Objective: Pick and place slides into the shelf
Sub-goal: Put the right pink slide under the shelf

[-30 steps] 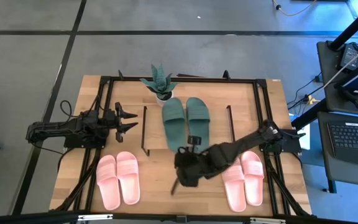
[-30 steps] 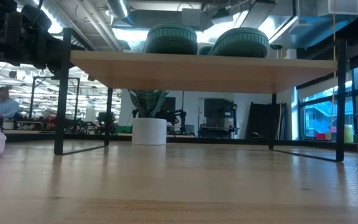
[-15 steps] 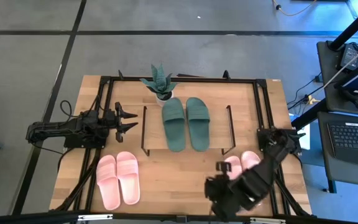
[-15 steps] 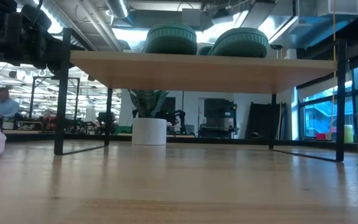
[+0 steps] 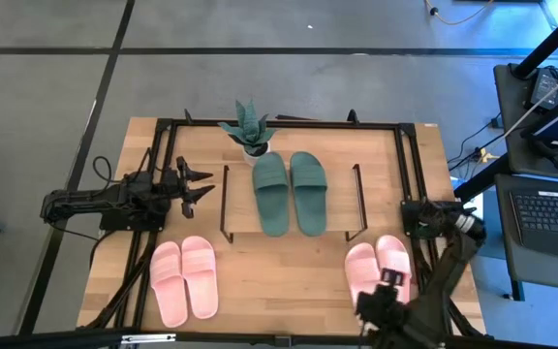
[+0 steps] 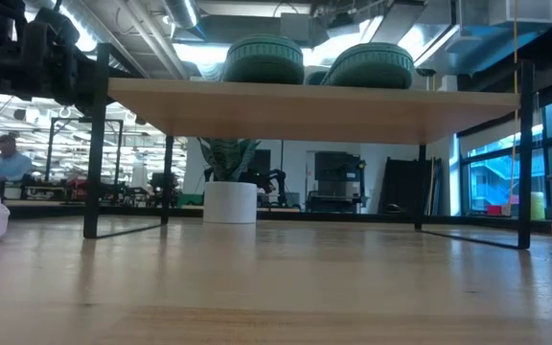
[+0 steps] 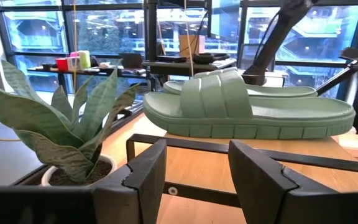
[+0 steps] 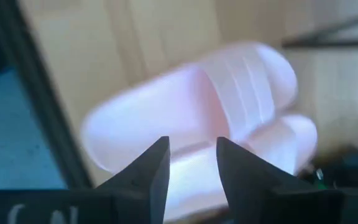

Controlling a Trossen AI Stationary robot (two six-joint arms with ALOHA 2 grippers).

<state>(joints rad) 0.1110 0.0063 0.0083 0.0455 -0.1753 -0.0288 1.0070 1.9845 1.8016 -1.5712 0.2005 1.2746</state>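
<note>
We are seeing the dark green pair [image 5: 290, 192] lying on the shelf [image 5: 342, 218], with 2 light pink pairs on the table, one [image 5: 184, 279] at the front left and one [image 5: 380, 276] at the front right. Our right gripper [image 8: 192, 163] is hanging over the right pink pair with fingers apart and empty. Our left gripper [image 7: 196, 169] is waiting beside the shelf, fingers apart. We are judging the slides light, rubbery and flexible, best pinched across the wide strap.

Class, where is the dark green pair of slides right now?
In the high view, the dark green slides lie side by side on the shelf, just in front of the potted plant.
</note>
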